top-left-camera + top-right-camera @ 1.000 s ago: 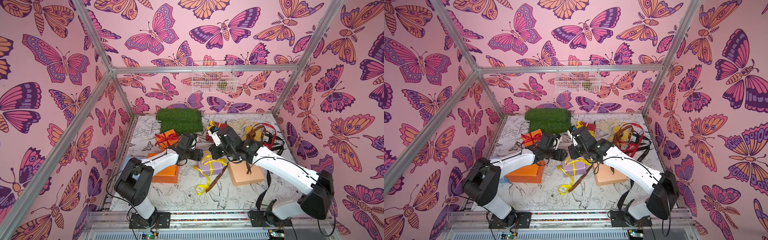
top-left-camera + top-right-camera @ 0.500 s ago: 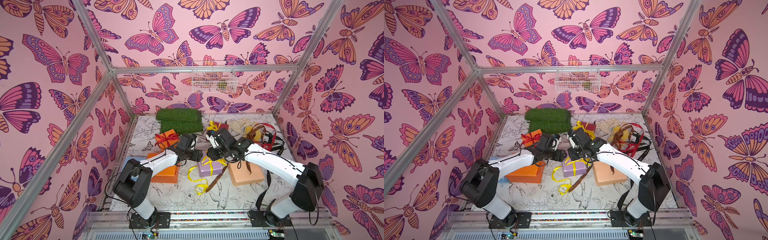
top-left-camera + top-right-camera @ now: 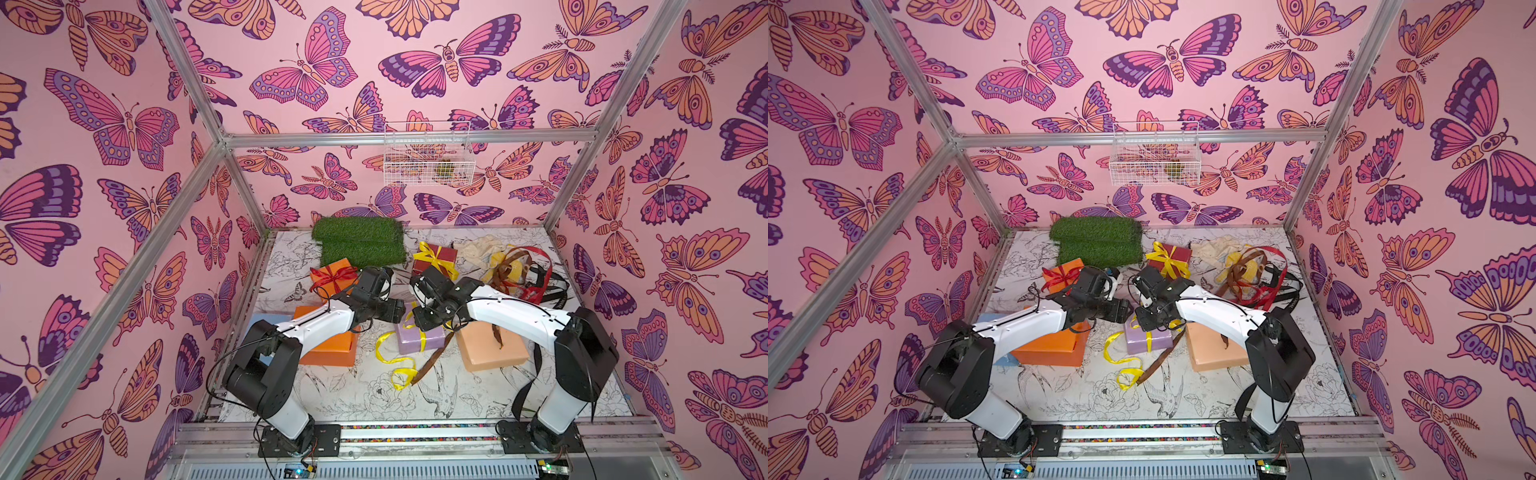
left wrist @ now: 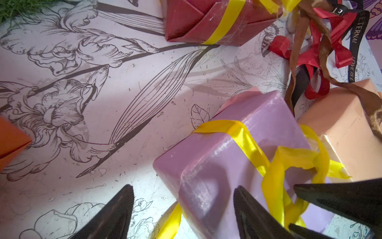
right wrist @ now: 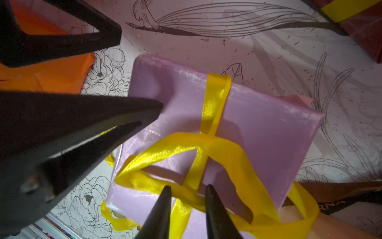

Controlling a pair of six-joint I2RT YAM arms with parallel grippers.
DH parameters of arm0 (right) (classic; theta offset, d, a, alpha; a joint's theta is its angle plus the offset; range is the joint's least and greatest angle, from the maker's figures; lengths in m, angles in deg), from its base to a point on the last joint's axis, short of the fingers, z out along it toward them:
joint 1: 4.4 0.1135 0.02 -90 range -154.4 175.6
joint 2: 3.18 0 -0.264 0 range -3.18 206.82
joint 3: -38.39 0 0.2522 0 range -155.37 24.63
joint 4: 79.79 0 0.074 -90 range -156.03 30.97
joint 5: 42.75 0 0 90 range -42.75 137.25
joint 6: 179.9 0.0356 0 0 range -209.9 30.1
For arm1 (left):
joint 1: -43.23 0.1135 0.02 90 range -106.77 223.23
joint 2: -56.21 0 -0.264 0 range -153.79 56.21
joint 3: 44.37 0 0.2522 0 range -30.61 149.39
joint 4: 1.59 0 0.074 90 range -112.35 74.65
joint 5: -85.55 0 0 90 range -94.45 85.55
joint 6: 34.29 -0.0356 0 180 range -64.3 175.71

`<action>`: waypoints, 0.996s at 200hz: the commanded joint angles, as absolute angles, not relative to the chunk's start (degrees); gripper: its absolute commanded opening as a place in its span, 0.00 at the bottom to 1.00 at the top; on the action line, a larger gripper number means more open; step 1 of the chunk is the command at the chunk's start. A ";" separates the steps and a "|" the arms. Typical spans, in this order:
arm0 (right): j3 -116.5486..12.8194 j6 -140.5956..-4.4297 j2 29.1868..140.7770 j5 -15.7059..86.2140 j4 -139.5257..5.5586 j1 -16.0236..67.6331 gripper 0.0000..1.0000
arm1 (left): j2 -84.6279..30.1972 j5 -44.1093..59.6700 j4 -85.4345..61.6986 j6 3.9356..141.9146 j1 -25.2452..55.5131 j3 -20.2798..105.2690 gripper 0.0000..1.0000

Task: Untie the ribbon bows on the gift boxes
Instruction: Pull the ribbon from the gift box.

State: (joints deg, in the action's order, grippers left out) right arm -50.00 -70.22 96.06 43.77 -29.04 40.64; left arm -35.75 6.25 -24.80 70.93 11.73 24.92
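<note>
Yellow ribbon (image 5: 165,150) on lilac box (image 5: 258,124) is found directly beneath right hand (image 5: 188,191), slightly parted astride it; left hand (image 4: 183,187) stands open, immediately left.

1. White tabletop (image 3: 374,399) printed with black line-drawn flowers and birds, carrying plenty.
2. At the back, a green turf mat (image 3: 359,245). Just in front of it are a small orange paper box (image 3: 345,267) with a red ribbon bow (image 3: 332,275) and a dark red paper box (image 3: 448,252) with a yellow ribbon bow (image 3: 432,257).
3. Middle row, left to right: pale blue box (image 3: 266,321), large orange box (image 3: 332,351), lilac box (image 3: 417,340) and peach box (image 3: 490,351).
4. A loose yellow ribbon (image 5: 165,151) spills off the lilac box onto the table.
5. Back right, a tangled heap of red, brown and black ribbons (image 3: 525,276).
</note>
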 commanded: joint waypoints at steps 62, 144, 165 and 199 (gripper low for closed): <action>-51.91 -68.00 97.62 46.54 -30.33 40.43 0.36 | -34.79 6.44 -25.98 69.78 12.05 23.71 0.78; -51.62 -64.66 98.11 47.51 -32.90 40.16 0.33 | -35.72 6.62 -25.72 69.69 12.03 23.79 0.78; -51.58 -63.96 98.42 47.58 -33.09 39.86 0.36 | -35.89 6.53 -25.67 69.59 12.06 23.79 0.78; -51.57 -63.75 98.63 48.06 -33.31 39.66 0.35 | -36.09 6.52 -25.71 69.62 12.12 23.88 0.78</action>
State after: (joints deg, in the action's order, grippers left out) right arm -50.44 -64.64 97.35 46.56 -33.35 40.07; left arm -35.73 6.25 -24.78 70.73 11.73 24.61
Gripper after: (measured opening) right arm 0.360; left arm 0.783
